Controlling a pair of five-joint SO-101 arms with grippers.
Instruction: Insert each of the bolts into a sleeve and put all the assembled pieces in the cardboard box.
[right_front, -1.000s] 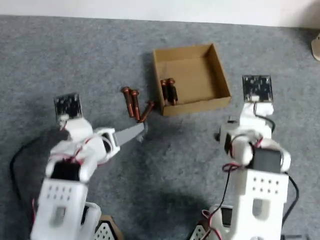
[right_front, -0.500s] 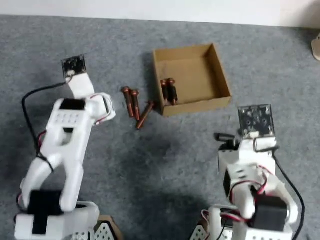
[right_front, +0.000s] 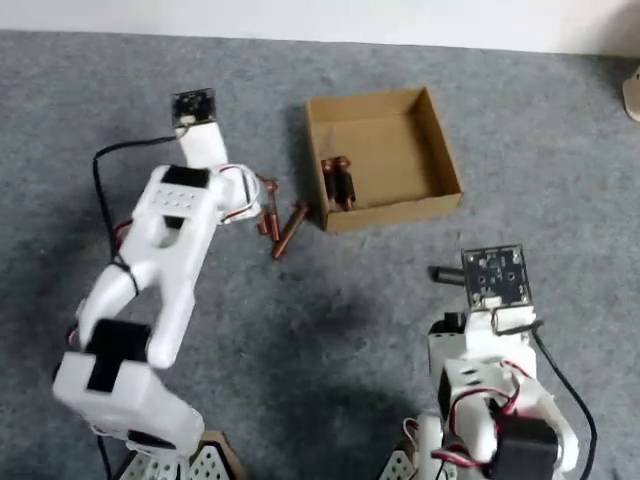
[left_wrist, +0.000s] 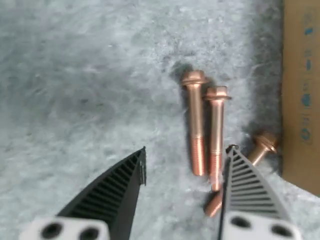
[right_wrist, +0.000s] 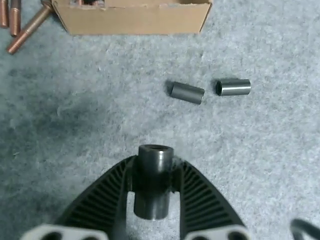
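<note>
Your left end effector (left_wrist: 187, 149) hangs, fingers (left_wrist: 120, 190) apart, over three copper bolts (left_wrist: 195, 125) on the table (left_wrist: 75, 75) beside the cardboard box (left_wrist: 300, 75); one finger hides part of the slanted bolt (left_wrist: 262, 145). Your right end effector (right_wrist: 154, 167) is clamped on a dark sleeve (right_wrist: 152, 185), two loose sleeves (right_wrist: 187, 92) near the cut-off box.

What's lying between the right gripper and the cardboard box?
Right wrist view: a darker sleeve and a shinier sleeve lie on the carpet between the cardboard box and the right gripper, which grips a third sleeve.
</note>
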